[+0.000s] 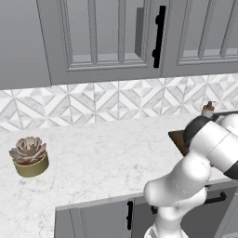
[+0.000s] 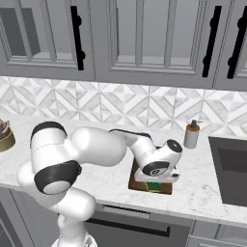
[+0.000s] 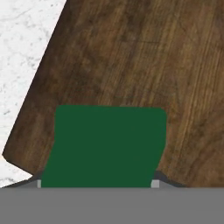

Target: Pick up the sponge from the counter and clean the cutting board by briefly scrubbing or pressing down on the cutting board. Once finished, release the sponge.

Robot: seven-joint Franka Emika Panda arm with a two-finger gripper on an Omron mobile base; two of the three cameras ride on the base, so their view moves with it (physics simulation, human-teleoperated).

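Observation:
The sponge (image 3: 107, 146) shows its green top low in the hand view, lying over the dark brown wooden cutting board (image 3: 131, 57). My gripper (image 3: 97, 183) is shut on the sponge, one fingertip at each of its sides. In the right base view the hand points straight down, and the gripper (image 2: 154, 183) holds the sponge (image 2: 154, 186) low on the cutting board (image 2: 165, 189), near its front edge. Whether the sponge touches the wood I cannot tell. A corner of the cutting board (image 1: 178, 140) peeks out behind my arm in the left base view. The white marble counter (image 2: 205, 188) lies all around the board.
A soap dispenser (image 2: 191, 135) stands behind the board by the backsplash. A dark sink (image 2: 231, 173) is sunk into the counter at the right. A potted succulent (image 1: 29, 156) sits far left. Cabinet doors hang overhead.

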